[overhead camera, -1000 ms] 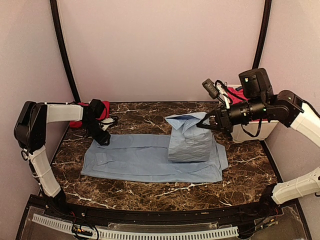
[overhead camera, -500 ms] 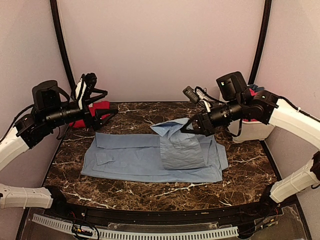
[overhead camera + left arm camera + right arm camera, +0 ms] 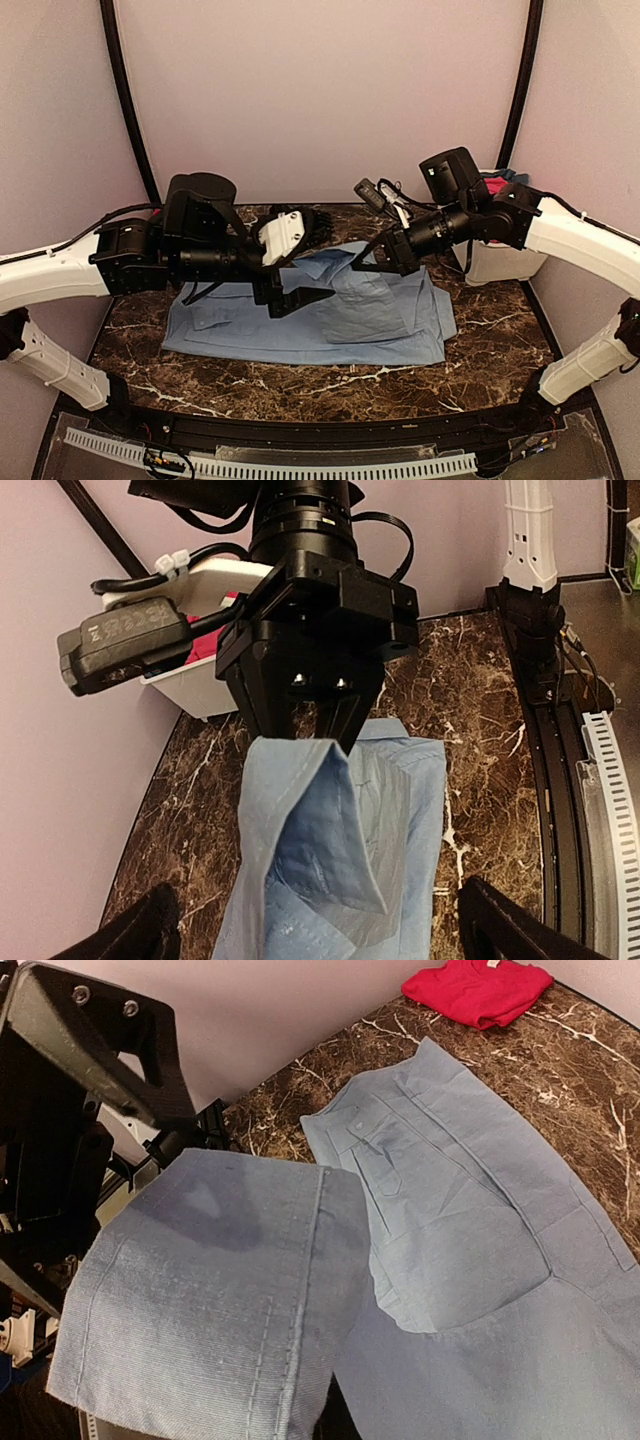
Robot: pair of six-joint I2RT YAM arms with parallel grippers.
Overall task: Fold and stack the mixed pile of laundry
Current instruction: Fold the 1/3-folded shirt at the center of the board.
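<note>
A large light-blue collared shirt (image 3: 300,335) lies spread on the marble table (image 3: 490,350). My right gripper (image 3: 378,262) is shut on a folded-over edge of the shirt and holds it lifted above the middle; the left wrist view shows those jaws (image 3: 318,732) pinching the cloth (image 3: 330,840). In the right wrist view the held fold (image 3: 200,1290) covers my fingers. My left gripper (image 3: 312,262) hovers open just left of that fold, its fingertips (image 3: 505,930) wide apart with nothing between them. A red garment (image 3: 478,988) lies folded at the far left corner.
A white tub (image 3: 497,262) with red cloth (image 3: 497,186) in it stands at the back right, also in the left wrist view (image 3: 200,685). Both arms reach in over the shirt. Walls close in on the table on three sides.
My left arm has swung from the far left in over the shirt, and its gripper has opened wide. My right gripper has carried the shirt's fold leftward and lower.
</note>
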